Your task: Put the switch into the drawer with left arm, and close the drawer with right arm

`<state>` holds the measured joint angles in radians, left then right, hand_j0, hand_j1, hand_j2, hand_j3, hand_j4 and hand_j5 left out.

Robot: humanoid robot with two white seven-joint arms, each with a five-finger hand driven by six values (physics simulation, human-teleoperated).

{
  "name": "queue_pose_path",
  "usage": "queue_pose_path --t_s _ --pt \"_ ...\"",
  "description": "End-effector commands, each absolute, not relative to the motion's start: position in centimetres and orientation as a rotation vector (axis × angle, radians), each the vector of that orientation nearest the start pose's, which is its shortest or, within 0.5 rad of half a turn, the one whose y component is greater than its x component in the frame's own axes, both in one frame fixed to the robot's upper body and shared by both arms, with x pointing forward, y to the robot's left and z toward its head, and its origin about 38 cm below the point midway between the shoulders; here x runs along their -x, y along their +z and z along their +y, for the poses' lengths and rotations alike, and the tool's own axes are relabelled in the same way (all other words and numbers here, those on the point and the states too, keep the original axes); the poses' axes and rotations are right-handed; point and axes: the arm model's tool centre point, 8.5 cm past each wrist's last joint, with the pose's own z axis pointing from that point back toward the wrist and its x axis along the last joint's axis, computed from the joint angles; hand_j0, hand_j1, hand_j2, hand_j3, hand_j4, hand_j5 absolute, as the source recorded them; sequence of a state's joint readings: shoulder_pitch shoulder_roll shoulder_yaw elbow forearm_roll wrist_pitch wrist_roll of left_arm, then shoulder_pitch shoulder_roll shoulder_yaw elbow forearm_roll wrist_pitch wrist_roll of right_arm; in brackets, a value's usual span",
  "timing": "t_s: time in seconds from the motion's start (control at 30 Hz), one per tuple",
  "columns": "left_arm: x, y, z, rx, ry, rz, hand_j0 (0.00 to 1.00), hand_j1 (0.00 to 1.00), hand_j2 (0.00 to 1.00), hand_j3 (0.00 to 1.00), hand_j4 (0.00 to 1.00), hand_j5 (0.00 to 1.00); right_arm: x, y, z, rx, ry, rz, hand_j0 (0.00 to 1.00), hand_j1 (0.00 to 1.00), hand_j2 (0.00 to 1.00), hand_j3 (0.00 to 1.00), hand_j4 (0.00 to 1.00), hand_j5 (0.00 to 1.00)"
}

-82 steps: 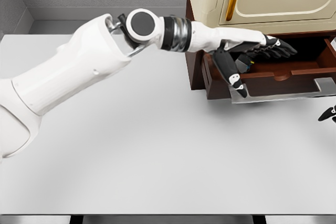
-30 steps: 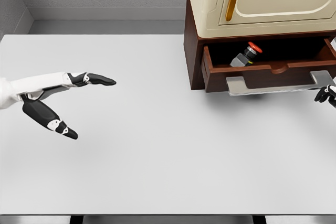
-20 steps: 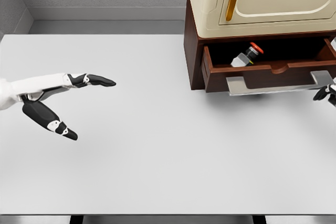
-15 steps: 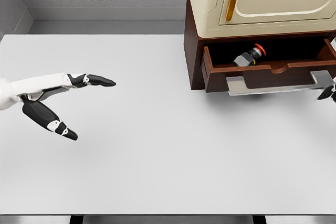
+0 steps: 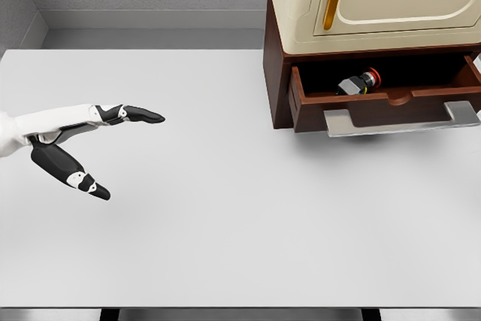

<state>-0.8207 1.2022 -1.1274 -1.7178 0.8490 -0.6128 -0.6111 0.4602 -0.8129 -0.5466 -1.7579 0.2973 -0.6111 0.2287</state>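
Switch (image 5: 358, 83): lies on its side inside the open drawer (image 5: 379, 101), toward the drawer's left half, red cap pointing right, grey body to the left. Placement judged done.

Drawer: pulled out from the brown base of the cabinet (image 5: 376, 5), at the desk's (image 5: 225, 208) far right corner. Grey handle (image 5: 398, 120) projects from its front, overhanging the desktop. Closing not yet done.

Left hand (image 5: 83, 144): at the desk's left edge, well apart from the cabinet, fingers extended and loosely spread, thumb hanging below, grasping nothing.

Right hand: out of view; its state cannot be told.

Risks, as judged:
- The right hand must re-enter from beyond the right edge; a push landing on the right end of the handle alone could skew the drawer and jam it in its runners.
- Fingers catching under the handle rather than against the front could pull or lift instead of push.
- A hard shove could roll the loose switch about inside; it could rattle against the walls or bounce.

Changes against the earlier frames:
- The left arm has withdrawn from the drawer to the left edge and rests there unchanged.
- The switch has tipped from a leaning pose to lying flat.
- The right hand, earlier glimpsed at the right edge beside the handle's end, has dropped out of sight.
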Motion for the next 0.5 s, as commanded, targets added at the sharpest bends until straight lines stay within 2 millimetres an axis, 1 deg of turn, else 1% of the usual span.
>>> queue_pose_path --t_s 0.0,0.13,0.2,0.27,0.33,0.47 --pt "-35.3 26.4 31.1 0.608 -1.439 -1.613 1.0 1.0 1.0 1.0 1.0 1.0 -25.5 24.4 -48.0 0.818 1.348 -1.614 0.51 0.51 0.51 0.51 0.51 0.51" --pt "-35.3 26.4 31.1 0.608 -1.439 -1.613 1.0 1.0 1.0 1.0 1.0 1.0 -25.7 24.4 -47.9 0.812 1.358 -1.612 0.5 0.5 0.5 0.5 0.5 0.5" --pt "-35.3 26.4 31.1 0.608 -1.439 -1.613 1.0 1.0 1.0 1.0 1.0 1.0 -25.8 23.6 -47.3 0.777 1.366 -1.609 0.5 0.5 0.5 0.5 0.5 0.5" --pt "-35.3 26.4 31.1 0.608 -1.439 -1.613 1.0 1.0 1.0 1.0 1.0 1.0 -25.7 23.5 -47.3 0.773 1.368 -1.606 0.5 0.5 0.5 0.5 0.5 0.5" --pt "-35.3 26.4 31.1 0.608 -1.439 -1.613 1.0 1.0 1.0 1.0 1.0 1.0 -25.8 22.9 -46.9 0.748 1.373 -1.604 0.5 0.5 0.5 0.5 0.5 0.5" --pt "-35.3 26.4 31.1 0.608 -1.439 -1.613 1.0 1.0 1.0 1.0 1.0 1.0 -25.9 22.6 -46.6 0.735 1.378 -1.606 0.5 0.5 0.5 0.5 0.5 0.5"
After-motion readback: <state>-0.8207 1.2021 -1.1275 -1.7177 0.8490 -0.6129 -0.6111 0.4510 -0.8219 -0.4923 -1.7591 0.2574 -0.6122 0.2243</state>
